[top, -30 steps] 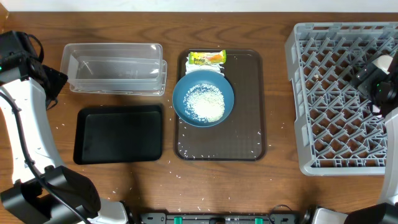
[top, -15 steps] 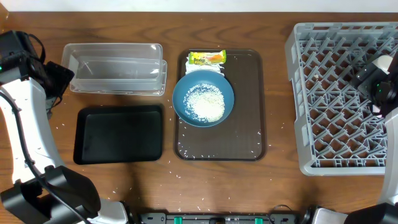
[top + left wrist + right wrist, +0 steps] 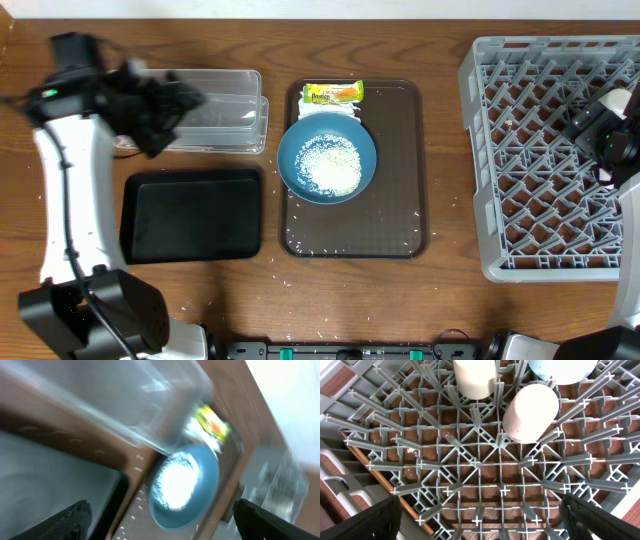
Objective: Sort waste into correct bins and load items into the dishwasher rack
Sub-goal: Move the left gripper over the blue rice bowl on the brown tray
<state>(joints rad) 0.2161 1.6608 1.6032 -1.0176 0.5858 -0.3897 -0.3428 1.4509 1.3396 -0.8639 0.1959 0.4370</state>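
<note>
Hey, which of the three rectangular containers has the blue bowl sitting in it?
The dark-brown serving tray in the middle, carrying the blue bowl and a yellow wrapper. The clear tub and black tray to its left hold no bowl.

3 cups (image 3: 475,380) (image 3: 530,412), 2 trays (image 3: 190,215) (image 3: 400,215), 1 tub (image 3: 228,112)

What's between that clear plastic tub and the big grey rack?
In the overhead view, a brown tray carrying a blue bowl of rice and a snack wrapper.
</note>
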